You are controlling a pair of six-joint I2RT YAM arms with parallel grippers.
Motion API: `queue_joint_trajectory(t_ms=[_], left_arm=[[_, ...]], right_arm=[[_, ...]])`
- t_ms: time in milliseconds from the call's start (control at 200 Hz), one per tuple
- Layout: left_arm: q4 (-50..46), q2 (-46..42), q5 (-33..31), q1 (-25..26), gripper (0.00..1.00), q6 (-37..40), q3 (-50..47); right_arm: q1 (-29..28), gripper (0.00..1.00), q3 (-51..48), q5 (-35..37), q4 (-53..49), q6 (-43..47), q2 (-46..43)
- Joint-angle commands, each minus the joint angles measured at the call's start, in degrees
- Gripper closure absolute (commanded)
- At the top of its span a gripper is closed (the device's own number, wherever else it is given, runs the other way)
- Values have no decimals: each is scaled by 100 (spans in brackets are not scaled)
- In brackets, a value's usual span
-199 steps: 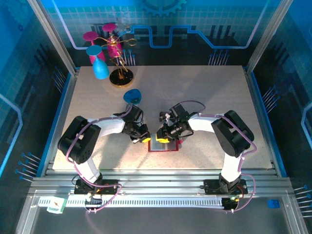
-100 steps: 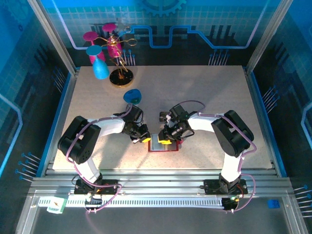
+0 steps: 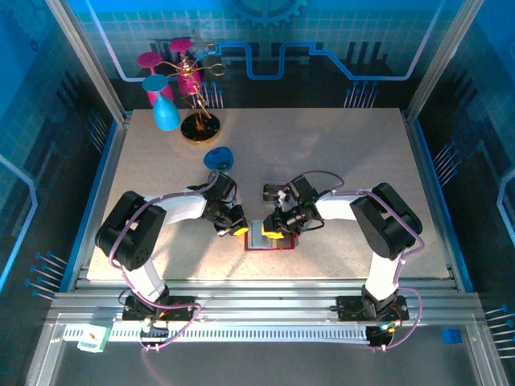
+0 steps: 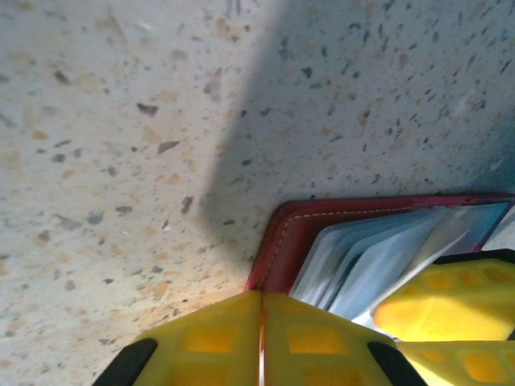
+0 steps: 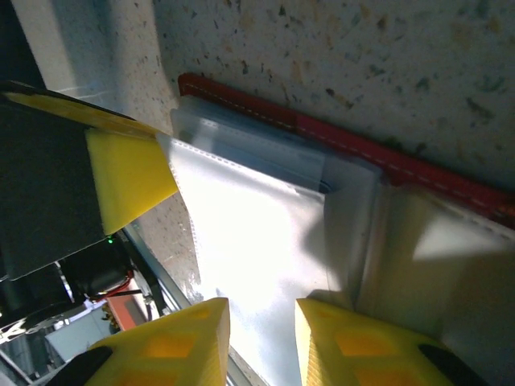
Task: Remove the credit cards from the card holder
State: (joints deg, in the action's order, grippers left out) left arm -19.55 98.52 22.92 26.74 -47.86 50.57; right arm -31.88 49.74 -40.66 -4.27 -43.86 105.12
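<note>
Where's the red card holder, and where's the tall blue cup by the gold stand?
card holder (image 4: 282, 241): left wrist view, on its red stitched corner.
blue cup (image 3: 166, 115): top external view, on its bowl.

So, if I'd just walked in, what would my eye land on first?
Probably the two arms meeting near the front edge of the table, with the left end effector and right end effector both down at a small red card holder lying open, its clear sleeves fanned out. After that, the gold stand with pink and blue glasses in the far left corner.
</note>
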Motion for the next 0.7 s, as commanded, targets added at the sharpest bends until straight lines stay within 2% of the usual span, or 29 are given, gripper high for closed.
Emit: queue_joint_trajectory(t_ms=[0,120,235,420,550,695], left_arm=[[-426,-247,-173,-29,89,145,198],[-332,-512,-215,-30,84,145,234],[-295,-715,-211,-22,74,108,264],[402,-748,244,-11,61,-185,11],[733,-587,457,14,58,-281,-95],[832,-411,532,68,60,-215,-73]], right_arm=[[99,72,-313,-50,381,-258,4],[129,72,-404,-95,505,-290,1],[140,72,-430,-115,499,-258,-5],[160,72,-464,-117,520,-270,-17],[156,72,-465,-108,444,-249,-36],[168,72,-480,-97,393,-205,-59]])
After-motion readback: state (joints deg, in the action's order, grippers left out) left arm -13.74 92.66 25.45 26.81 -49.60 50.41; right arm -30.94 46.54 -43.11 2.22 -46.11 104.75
